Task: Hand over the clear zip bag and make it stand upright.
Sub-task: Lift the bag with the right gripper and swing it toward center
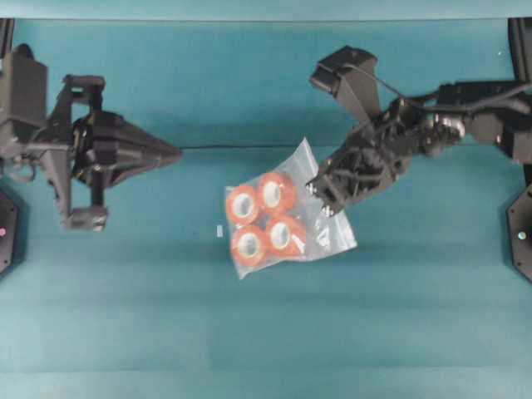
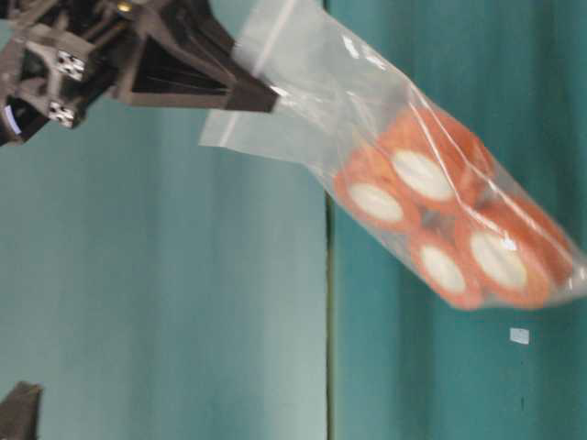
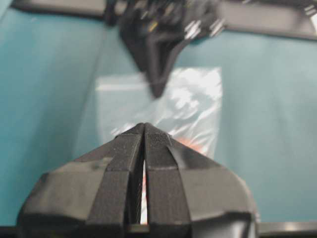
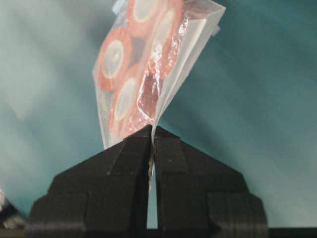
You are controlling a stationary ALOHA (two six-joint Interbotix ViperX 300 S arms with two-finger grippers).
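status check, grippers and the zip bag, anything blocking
Right gripper shut on clear zip bag, bag lifted, tape rolls sagging low. Left gripper shut, empty, apart from bag. Nothing between them.

A: What colour is the bench [image 1: 150,332]?

B: Plain teal all over, with two small white tags [image 1: 219,231] on it.

A: And the bag [image 1: 332,237]?

B: Clear plastic with pale glints. Inside sit four orange tape rolls [image 1: 264,218], each with a white core.

A: The arms?

B: Black. The right pincer [image 1: 318,198] is matte black, and so is the left pincer [image 1: 173,155], with ribbed dark pads.
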